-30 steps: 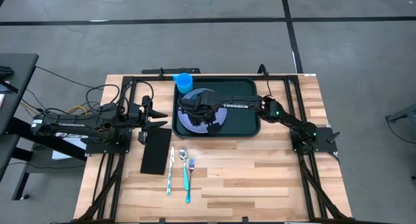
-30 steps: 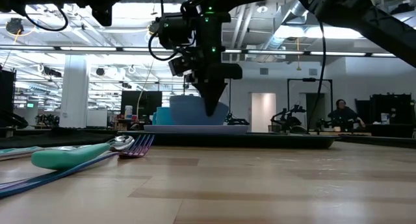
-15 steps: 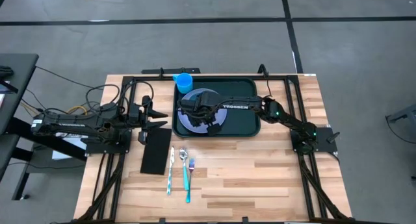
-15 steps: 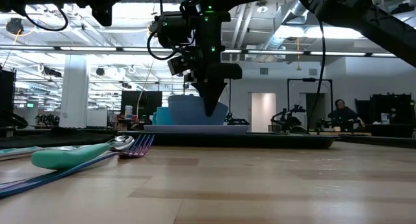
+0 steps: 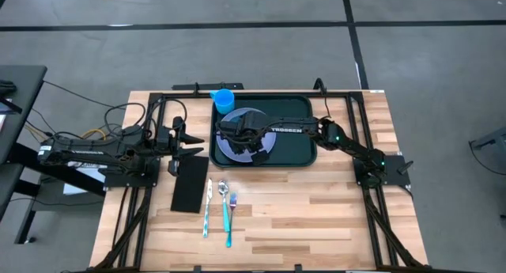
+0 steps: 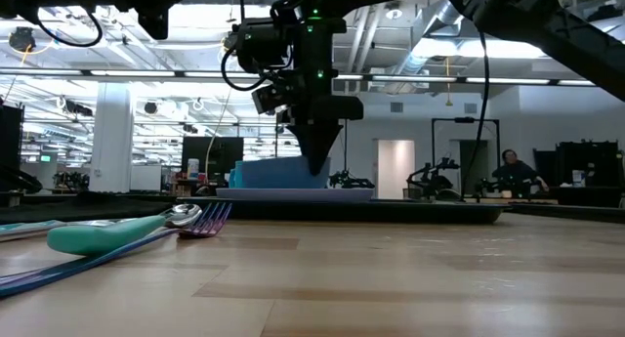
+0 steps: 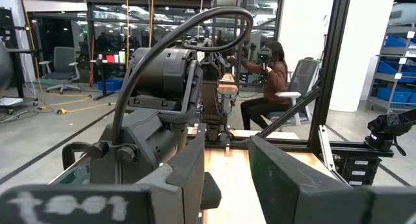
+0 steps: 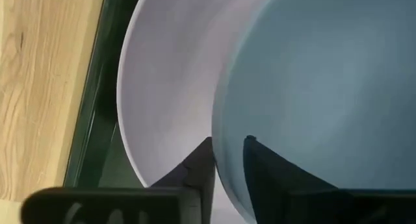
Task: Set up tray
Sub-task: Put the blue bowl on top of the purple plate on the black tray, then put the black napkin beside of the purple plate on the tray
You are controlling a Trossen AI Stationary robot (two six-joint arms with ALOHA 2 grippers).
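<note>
A blue bowl sits on a lilac plate at the left end of the dark tray. My right gripper points straight down over the bowl's near rim and is slightly open, one finger inside the bowl and one outside. In the low view the bowl rests flat on the plate under the fingertips. My left gripper waits open and level at the table's left side, touching nothing. My right gripper stands astride the bowl's rim from above, one finger inside the bowl and one outside over the plate. A narrow gap shows between the fingers, and I cannot tell whether either finger touches the rim. The bowl rests on the plate.
A blue cup stands at the tray's far left corner. A black napkin lies near the left arm. A knife, a spoon and a fork lie side by side on the wood toward the near edge. The tray's right half is bare.
My right gripper has opened a little without shifting. The blue bowl, which it held raised at its rim, has dropped and now lies flat and lower on the plate.
</note>
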